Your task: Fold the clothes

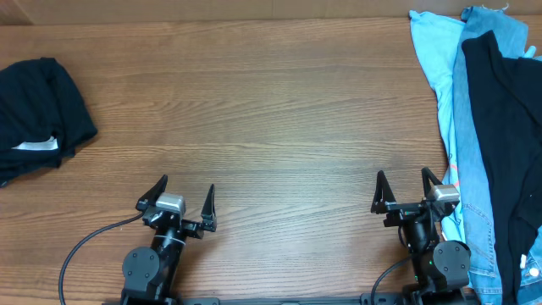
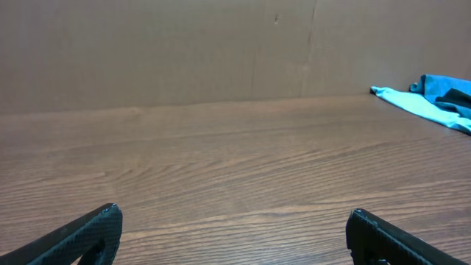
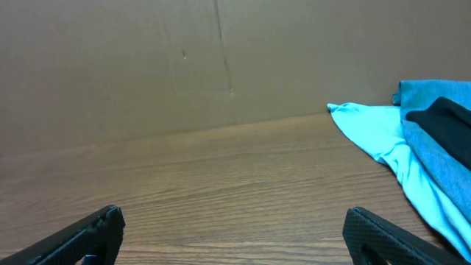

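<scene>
A black garment with a white label (image 1: 38, 114) lies bunched at the table's left edge. At the right edge lies a pile: a black T-shirt (image 1: 508, 144) on top of a denim-blue garment (image 1: 474, 220) and a light-blue one (image 1: 432, 59). The pile's far end shows in the left wrist view (image 2: 427, 103) and in the right wrist view (image 3: 390, 140). My left gripper (image 1: 186, 195) is open and empty near the front edge, left of centre. My right gripper (image 1: 405, 188) is open and empty, just left of the pile.
The wooden table (image 1: 254, 102) stretches between the two heaps. A brown cardboard wall (image 2: 221, 44) stands along the table's far edge. Cables run from both arm bases at the front edge.
</scene>
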